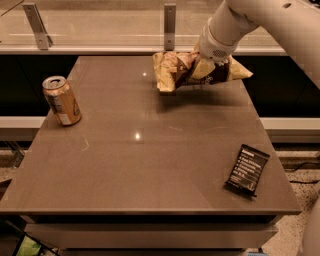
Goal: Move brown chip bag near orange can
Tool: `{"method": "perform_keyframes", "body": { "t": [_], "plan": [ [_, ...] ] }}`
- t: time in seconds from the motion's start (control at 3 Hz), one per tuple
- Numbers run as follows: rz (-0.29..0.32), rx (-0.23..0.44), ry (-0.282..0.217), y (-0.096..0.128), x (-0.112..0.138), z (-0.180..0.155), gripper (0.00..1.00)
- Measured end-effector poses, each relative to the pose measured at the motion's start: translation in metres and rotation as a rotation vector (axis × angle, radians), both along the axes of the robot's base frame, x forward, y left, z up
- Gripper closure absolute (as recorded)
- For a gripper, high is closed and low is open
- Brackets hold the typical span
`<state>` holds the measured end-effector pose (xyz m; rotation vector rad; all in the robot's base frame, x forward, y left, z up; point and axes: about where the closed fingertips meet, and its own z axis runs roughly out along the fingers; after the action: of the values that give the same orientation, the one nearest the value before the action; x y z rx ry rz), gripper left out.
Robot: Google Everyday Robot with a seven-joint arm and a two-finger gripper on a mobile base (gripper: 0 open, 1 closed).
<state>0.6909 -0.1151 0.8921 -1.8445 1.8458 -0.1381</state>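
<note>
End effector on brown chip bag, largely hidden, arm cut off top right

no writing can be read. the packet at the bench's near right carries white text lines, too small to make out. the can has pale label marks and the bag white lettering, both illegible. the end effector sits on the bag.
</note>
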Motion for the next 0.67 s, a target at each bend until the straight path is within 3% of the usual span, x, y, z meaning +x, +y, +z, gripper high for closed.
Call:
{"method": "perform_keyframes", "body": {
  "t": [0.67],
  "plan": [
    [0.038, 0.010, -0.057, 0.035, -0.041, 0.005, 1.00]
  ]
}}
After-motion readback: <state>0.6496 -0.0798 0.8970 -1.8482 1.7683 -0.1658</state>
